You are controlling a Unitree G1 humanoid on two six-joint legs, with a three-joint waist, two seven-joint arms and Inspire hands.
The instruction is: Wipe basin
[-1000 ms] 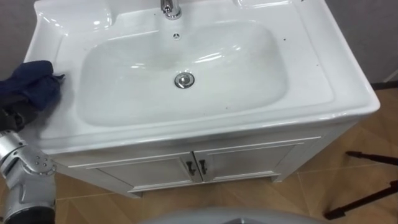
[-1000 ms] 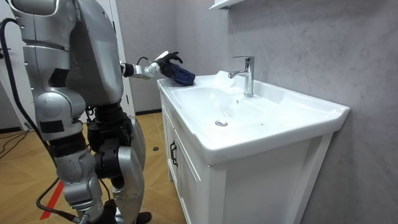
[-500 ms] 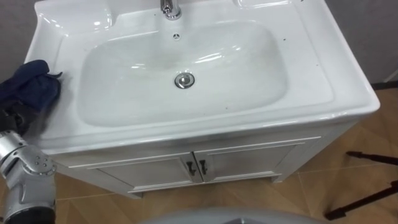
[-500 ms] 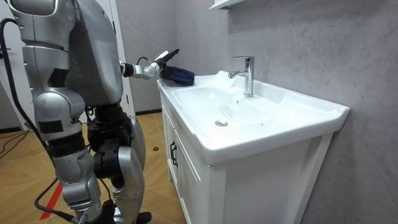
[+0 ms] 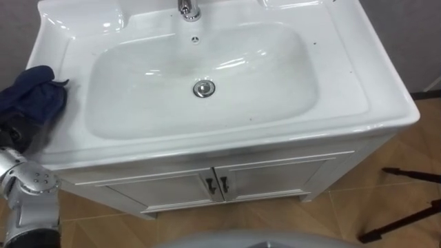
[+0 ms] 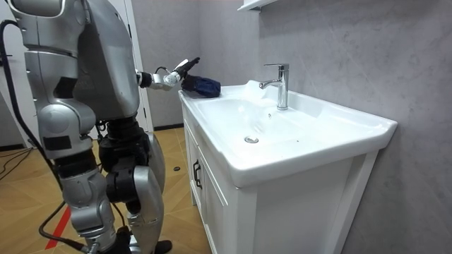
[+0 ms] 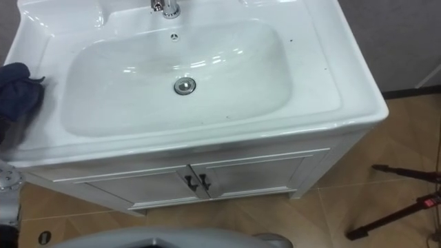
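The white basin point(image 5: 289, 83) lies right below me, with its drain point(image 5: 204, 88) in the middle and the chrome faucet point(image 5: 187, 8) at the back. A dark blue cloth point(image 5: 33, 93) sits bunched on the basin's left rim. My left hand point(image 5: 11, 132) is just in front of the cloth at the rim's outer edge. In the room view the left hand point(image 6: 185, 67) holds its fingers straight, just beside the cloth point(image 6: 205, 86) and not gripping it. I stand upright at the front of the basin cabinet.
Below the basin are the white cabinet doors with two small handles point(image 5: 215, 184). Black stand legs point(image 5: 413, 176) lie on the wooden floor at the right. A grey wall rises behind the faucet point(image 6: 281, 85).
My left hand has uncurled from the cloth and drawn back a little toward me. The cloth stays on the left rim.
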